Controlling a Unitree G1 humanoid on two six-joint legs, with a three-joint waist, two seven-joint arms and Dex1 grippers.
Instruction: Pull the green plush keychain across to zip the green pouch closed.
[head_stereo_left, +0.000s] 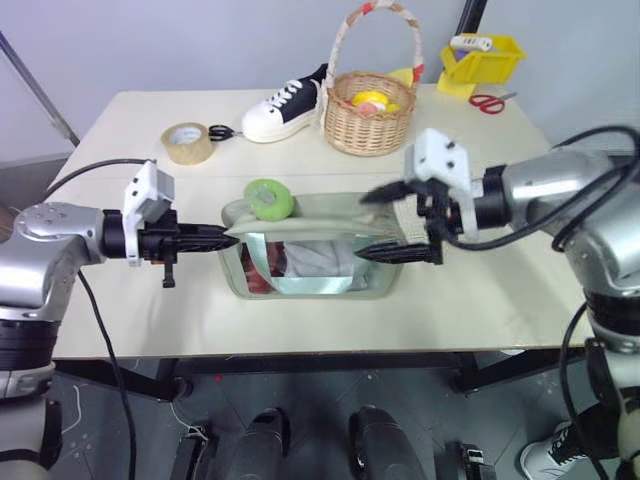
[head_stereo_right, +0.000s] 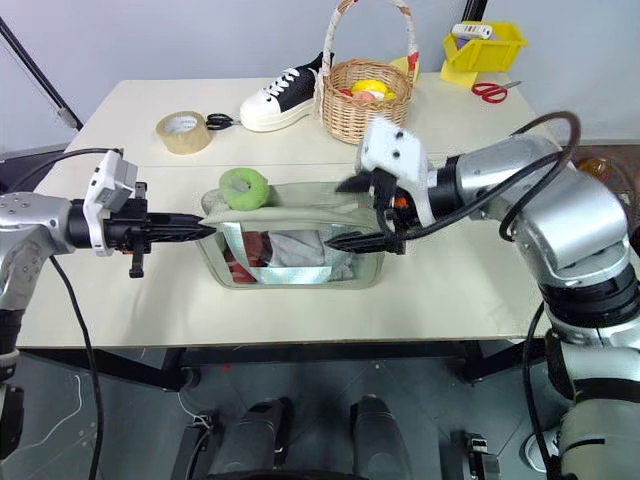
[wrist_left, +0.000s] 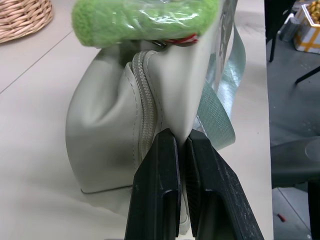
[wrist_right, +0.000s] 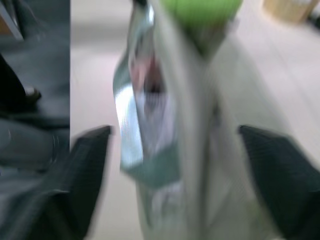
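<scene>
So far the zip looks barely begun: the green plush keychain (head_stereo_left: 269, 198) sits atop the left end of the green pouch (head_stereo_left: 315, 250), near the counter's (head_stereo_left: 120, 320) front edge. The left gripper (head_stereo_left: 226, 238) has its fingers clenched on the pouch's left end; the right gripper (head_stereo_left: 385, 222) is released, fingers spread around the right end. The pull across remains. A wicker basket (head_stereo_left: 370, 120), sneaker (head_stereo_left: 282, 110) and tape roll (head_stereo_left: 187, 142) stand toward the far edge, close together.
</scene>
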